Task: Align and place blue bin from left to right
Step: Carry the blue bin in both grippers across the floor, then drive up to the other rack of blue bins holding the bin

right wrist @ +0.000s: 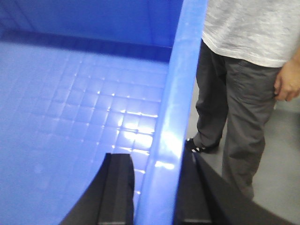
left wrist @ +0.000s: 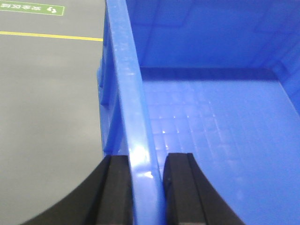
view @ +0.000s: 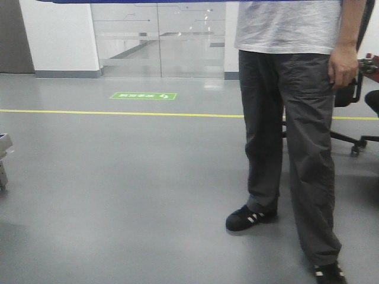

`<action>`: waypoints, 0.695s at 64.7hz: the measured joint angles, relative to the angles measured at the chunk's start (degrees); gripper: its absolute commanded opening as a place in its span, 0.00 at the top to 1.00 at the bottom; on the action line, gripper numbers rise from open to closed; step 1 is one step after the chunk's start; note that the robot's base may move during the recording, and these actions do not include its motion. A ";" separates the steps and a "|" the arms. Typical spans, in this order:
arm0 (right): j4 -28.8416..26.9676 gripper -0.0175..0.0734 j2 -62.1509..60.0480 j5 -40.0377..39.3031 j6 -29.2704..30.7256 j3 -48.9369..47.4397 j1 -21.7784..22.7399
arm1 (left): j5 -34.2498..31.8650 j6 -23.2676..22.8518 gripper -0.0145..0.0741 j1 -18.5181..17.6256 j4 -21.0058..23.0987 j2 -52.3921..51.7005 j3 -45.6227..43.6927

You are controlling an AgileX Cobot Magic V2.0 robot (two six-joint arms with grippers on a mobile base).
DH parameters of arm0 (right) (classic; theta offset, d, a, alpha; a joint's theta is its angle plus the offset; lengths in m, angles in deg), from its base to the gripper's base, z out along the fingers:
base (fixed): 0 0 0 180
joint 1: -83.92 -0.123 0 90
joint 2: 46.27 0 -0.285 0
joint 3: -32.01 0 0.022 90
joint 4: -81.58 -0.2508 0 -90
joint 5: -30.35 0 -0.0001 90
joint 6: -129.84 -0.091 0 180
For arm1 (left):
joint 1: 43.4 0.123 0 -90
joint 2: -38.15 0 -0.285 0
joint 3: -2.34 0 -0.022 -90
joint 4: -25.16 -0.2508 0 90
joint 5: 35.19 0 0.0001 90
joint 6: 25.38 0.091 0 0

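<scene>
**Both jaws on the blue bin, one wall each**

Where things sit right now: my left jaws are clamped on the left side wall of the blue bin (left wrist: 211, 131), one black pad (left wrist: 115, 192) on the outside and the other pad (left wrist: 180, 192) inside, with the rim squeezed between them. My right jaws have the same grip on the opposite wall of the bin (right wrist: 70, 103); the inner pad (right wrist: 117, 192) is over the bin's gridded bottom and the outer pad (right wrist: 190, 197) is on the outside. So the bin hangs between my two arms with nothing inside it.

Past the left wall I see grey floor (left wrist: 47, 117) with a yellow line (left wrist: 47, 35) and a green floor sign (left wrist: 33, 7). Just beyond the right wall stands a person (right wrist: 243, 84) in a pale grey tee, dark grey trousers and black shoes with white stripes, very near the bin, though I can't tell if they touch.

In the front view a thin blue strip (view: 177, 1) runs along the very top edge; I can't say for sure it's the bin. The person (view: 290, 118) stands right of centre; an office chair (view: 349, 100) is behind them, and glass doors (view: 160, 41) are at the back.
</scene>
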 measured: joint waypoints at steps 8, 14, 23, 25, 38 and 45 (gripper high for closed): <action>0.00 0.88 0.00 0.00 0.00 0.00 0.00 | 0.00 0.00 0.96 0.00 0.00 0.00 0.00; 0.10 0.88 0.00 0.00 0.00 0.00 0.00 | 0.00 0.00 0.96 0.00 0.00 0.00 0.00; 0.10 0.88 0.00 0.00 0.00 0.00 0.00 | 0.00 0.00 0.96 0.00 0.11 0.00 0.00; 0.10 0.88 0.00 0.00 0.00 0.00 0.00 | 0.00 0.00 0.96 0.00 0.11 0.00 0.00; 0.10 0.88 0.00 0.00 0.00 0.00 0.00 | 0.00 0.00 0.96 0.00 0.11 0.00 0.00; 0.10 0.88 0.00 0.00 0.00 0.00 0.00 | 0.00 0.00 0.96 0.00 0.11 0.00 0.00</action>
